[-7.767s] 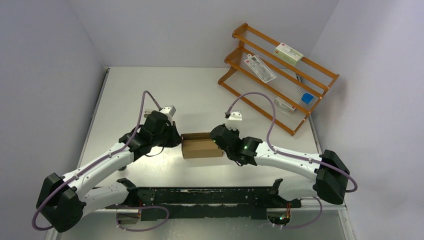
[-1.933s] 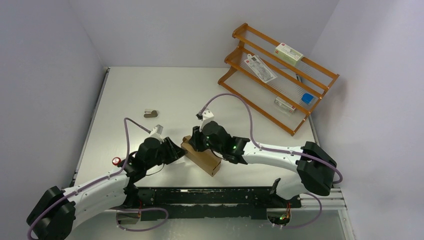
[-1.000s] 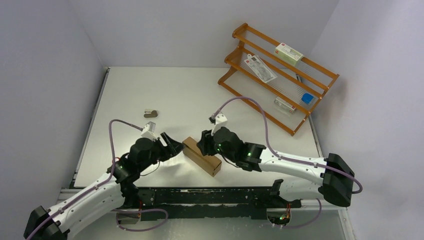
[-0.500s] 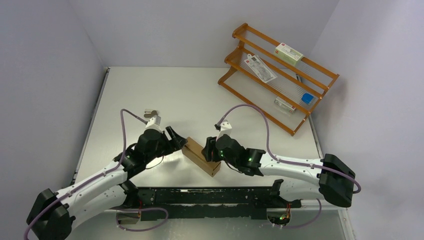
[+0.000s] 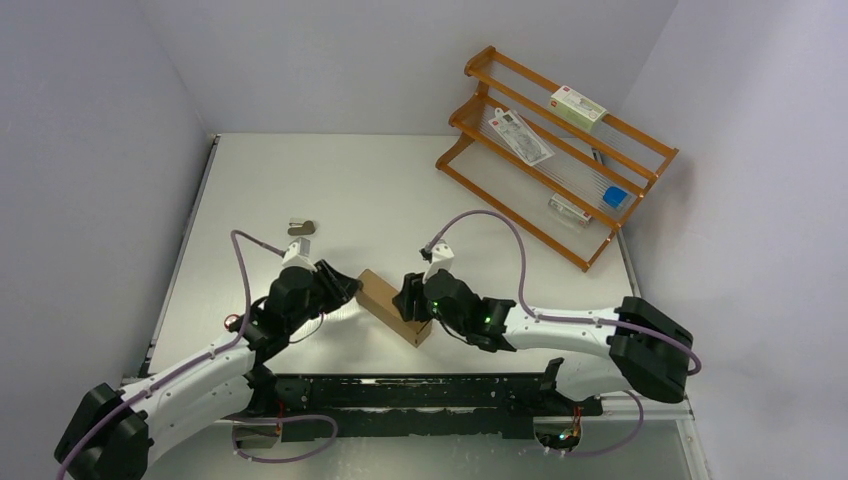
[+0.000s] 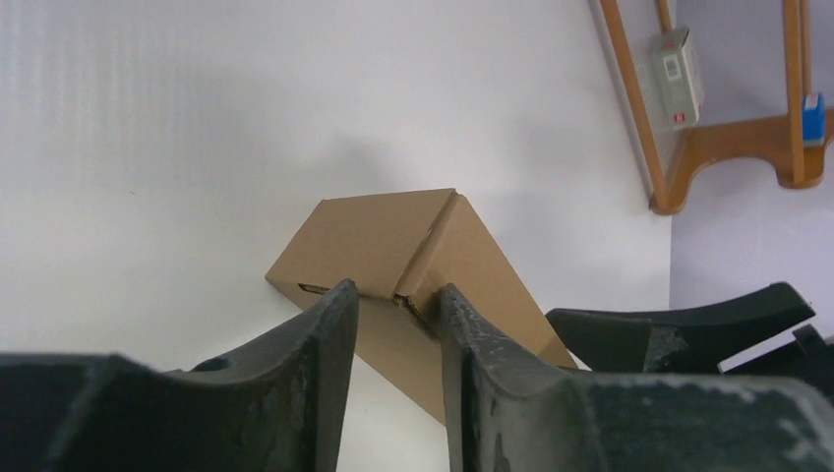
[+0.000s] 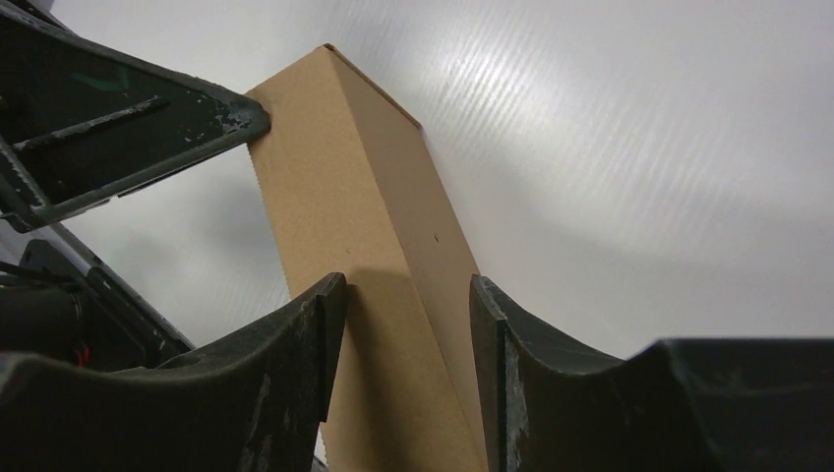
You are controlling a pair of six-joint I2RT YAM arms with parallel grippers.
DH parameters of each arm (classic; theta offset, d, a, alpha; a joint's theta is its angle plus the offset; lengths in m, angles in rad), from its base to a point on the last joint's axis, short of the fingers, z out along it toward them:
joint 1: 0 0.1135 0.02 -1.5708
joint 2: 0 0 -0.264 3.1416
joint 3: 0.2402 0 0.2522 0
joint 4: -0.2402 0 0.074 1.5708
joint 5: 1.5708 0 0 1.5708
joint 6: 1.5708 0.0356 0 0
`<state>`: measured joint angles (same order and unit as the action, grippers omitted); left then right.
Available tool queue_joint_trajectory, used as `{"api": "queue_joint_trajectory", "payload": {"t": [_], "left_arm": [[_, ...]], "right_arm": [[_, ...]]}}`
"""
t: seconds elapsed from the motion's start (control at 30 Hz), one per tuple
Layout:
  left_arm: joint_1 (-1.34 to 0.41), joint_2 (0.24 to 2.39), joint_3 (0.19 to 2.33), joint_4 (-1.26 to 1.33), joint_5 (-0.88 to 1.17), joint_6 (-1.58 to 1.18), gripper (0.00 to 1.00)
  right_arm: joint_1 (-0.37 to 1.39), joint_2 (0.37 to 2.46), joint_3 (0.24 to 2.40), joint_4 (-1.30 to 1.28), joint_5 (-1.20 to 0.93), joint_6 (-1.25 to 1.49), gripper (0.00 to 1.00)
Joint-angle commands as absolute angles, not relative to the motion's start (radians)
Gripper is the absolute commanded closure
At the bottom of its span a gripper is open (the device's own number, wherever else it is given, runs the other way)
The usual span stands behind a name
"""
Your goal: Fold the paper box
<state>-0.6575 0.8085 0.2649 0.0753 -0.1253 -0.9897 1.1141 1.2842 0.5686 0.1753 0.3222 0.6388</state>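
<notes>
The paper box (image 5: 381,298) lies on the tabletop (image 5: 380,190) toward its 6 o'clock edge. It already looks like a closed brown block, with its long axis running from 10 o'clock to 4 o'clock. The right hand (image 5: 411,300) straddles the 4 o'clock half. In the right wrist view the cardboard fills the gap between its fingers (image 7: 329,324), but that hand is part open over the box, not clamped on it. The left hand (image 5: 346,285) sits at the 10 o'clock end with its jaws drawn narrow around the end corner, where a seam and a slightly raised flap edge show. Whether it actually pinches the cardboard cannot be told.

The step appears to be seating that end flap. To do it well, the right hand should only brace the box, firm enough to stop it sliding but not so hard that it buckles the walls. The left hand should press squarely along the long axis toward 4 o'clock, so the flap goes in flush rather than creasing or skewing the box.
</notes>
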Motion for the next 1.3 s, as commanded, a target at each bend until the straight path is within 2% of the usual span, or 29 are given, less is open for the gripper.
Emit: {"api": "queue_joint_trajectory", "payload": {"t": [0.0,0.2,0.37,0.53,0.67,0.77,0.93,1.27], "left_arm": [[-0.592,0.799,0.196,0.098,-0.107,-1.007,0.64],[-0.517,0.802,0.166,0.136,-0.047,-1.024,0.71],[-0.509,0.828,0.184,0.151,-0.036,-1.020,0.72],[-0.508,0.855,0.187,0.184,-0.015,-1.028,0.73],[-0.506,0.872,0.187,0.200,-0.009,-1.024,0.74],[-0.506,0.876,0.185,0.200,-0.009,-1.021,0.74],[-0.506,0.874,0.183,0.200,-0.009,-1.026,0.74],[-0.506,0.900,0.192,0.204,-0.009,-1.026,0.75]], "right_arm": [[1.116,1.384,0.566,0.153,0.354,0.562,0.48],[1.097,1.458,0.641,0.158,0.375,0.518,0.49],[1.085,1.402,0.711,0.099,0.385,0.534,0.45],[1.086,1.275,0.671,0.034,0.405,0.646,0.26],[1.086,1.157,0.573,0.027,0.396,0.737,0.18],[1.085,1.092,0.498,0.053,0.368,0.789,0.18],[1.085,1.039,0.381,0.168,0.317,0.839,0.24],[1.087,1.141,0.233,0.363,0.228,0.823,0.29]]}}
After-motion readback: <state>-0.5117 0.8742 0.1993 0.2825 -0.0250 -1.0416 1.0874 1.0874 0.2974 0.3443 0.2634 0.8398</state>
